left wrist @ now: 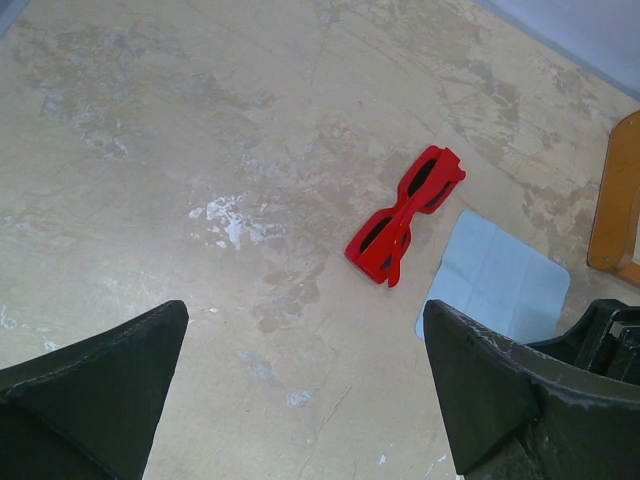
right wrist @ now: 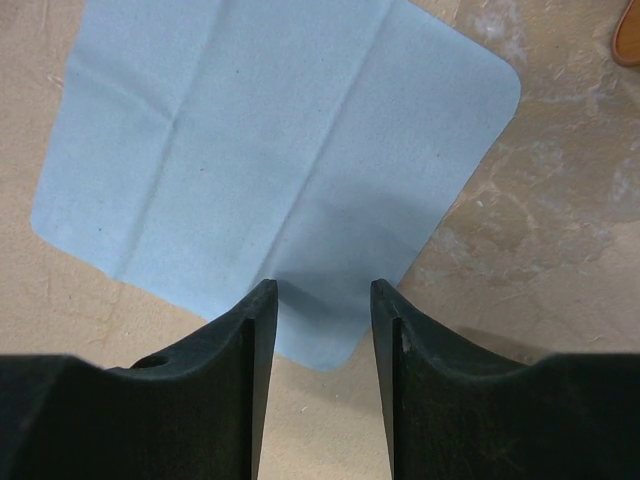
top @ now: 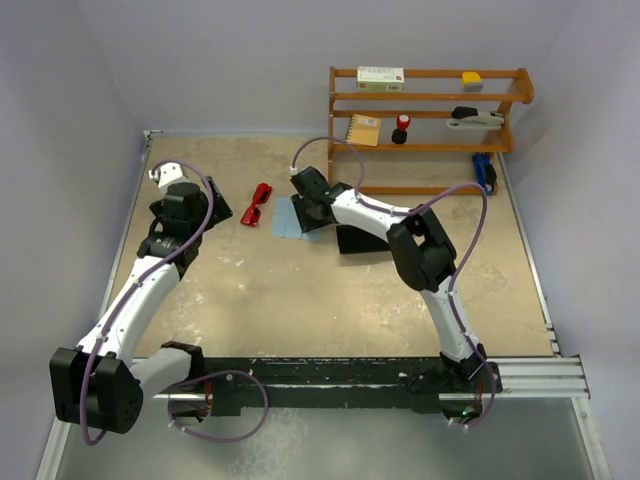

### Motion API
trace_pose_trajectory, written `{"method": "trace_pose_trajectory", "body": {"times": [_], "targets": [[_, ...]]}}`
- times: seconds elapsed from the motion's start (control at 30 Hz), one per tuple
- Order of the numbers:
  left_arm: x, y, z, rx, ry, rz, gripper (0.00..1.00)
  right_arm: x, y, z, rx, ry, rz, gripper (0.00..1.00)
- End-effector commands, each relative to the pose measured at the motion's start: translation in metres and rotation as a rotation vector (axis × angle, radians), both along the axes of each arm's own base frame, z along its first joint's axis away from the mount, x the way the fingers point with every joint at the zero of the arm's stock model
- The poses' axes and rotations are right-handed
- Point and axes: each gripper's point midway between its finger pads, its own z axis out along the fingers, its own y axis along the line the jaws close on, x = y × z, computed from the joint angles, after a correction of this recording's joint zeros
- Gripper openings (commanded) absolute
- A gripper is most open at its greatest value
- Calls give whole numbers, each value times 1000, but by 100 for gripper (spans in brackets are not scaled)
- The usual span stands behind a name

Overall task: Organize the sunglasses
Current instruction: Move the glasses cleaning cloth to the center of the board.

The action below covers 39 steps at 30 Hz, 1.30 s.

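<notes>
The red sunglasses (top: 260,204) lie folded on the table left of the light blue cloth (top: 287,222). They also show in the left wrist view (left wrist: 405,212), ahead and right of my left gripper (left wrist: 305,310). That gripper is wide open and empty above bare table; in the top view it (top: 185,195) is left of the glasses. My right gripper (right wrist: 320,288) is open and empty, its tips over the near corner of the cloth (right wrist: 270,140). In the top view it (top: 312,210) hovers at the cloth's right side. The black case (top: 362,240) lies beside it, partly under the right arm.
A wooden shelf (top: 430,97) stands at the back right with a box, a notebook, a small bottle and other items. Its side post shows in the left wrist view (left wrist: 615,200). Walls close the table at left and back.
</notes>
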Motion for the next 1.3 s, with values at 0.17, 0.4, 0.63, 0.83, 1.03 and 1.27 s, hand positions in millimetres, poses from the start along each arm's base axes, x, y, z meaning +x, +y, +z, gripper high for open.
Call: {"method": "trace_pose_trajectory", "body": {"times": [0.17, 0.4, 0.63, 0.83, 1.03, 1.27], "targets": [[3, 2, 20, -17, -60, 5, 99, -14, 1, -14, -36, 15, 33, 40], [2, 2, 22, -18, -64, 5, 99, -25, 6, -25, -41, 39, 45, 32], [-1, 3, 24, -19, -69, 5, 99, -30, 0, -25, -52, 38, 25, 26], [-1, 3, 25, -21, -71, 1, 99, -37, -9, -25, -74, 49, 7, 13], [-3, 3, 26, -22, -75, 2, 99, -52, -20, -26, -83, 66, 16, 0], [-2, 2, 27, -27, -82, 1, 99, -84, -25, -22, -73, 98, 40, 0]]}}
